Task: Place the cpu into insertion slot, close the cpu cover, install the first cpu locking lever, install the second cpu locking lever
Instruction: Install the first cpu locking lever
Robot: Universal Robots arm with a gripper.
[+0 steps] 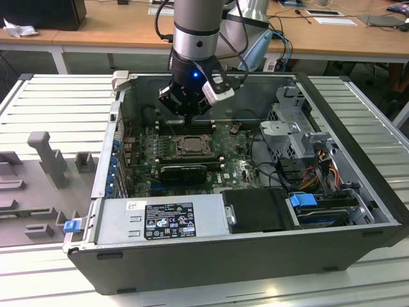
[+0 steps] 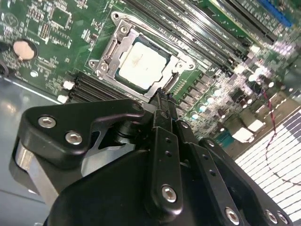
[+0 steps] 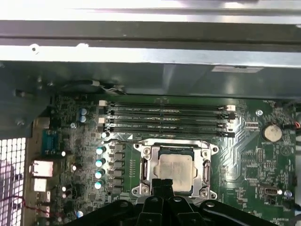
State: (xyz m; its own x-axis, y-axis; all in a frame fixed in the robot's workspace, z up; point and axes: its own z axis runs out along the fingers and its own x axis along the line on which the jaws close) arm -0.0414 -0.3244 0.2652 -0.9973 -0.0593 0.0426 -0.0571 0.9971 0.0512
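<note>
Now, inside the open dark-grey metal computer case (image 1: 102, 192), black robot hand (image 2: 162, 97) closed tight and empty, tips just beside the thin silvery-grey square cpu cover (image 2: 110, 51), with the small silvery-beige square cpu (image 2: 143, 63) seated in the square black-framed insertion slot (image 1: 180, 151) beneath.

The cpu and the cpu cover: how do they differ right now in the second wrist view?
The cpu is a solid pale square; the cpu cover is a windowed silvery frame. The cpu sits inside the window, while the cpu cover lies flat around it. Both are square, metallic and level.
</note>
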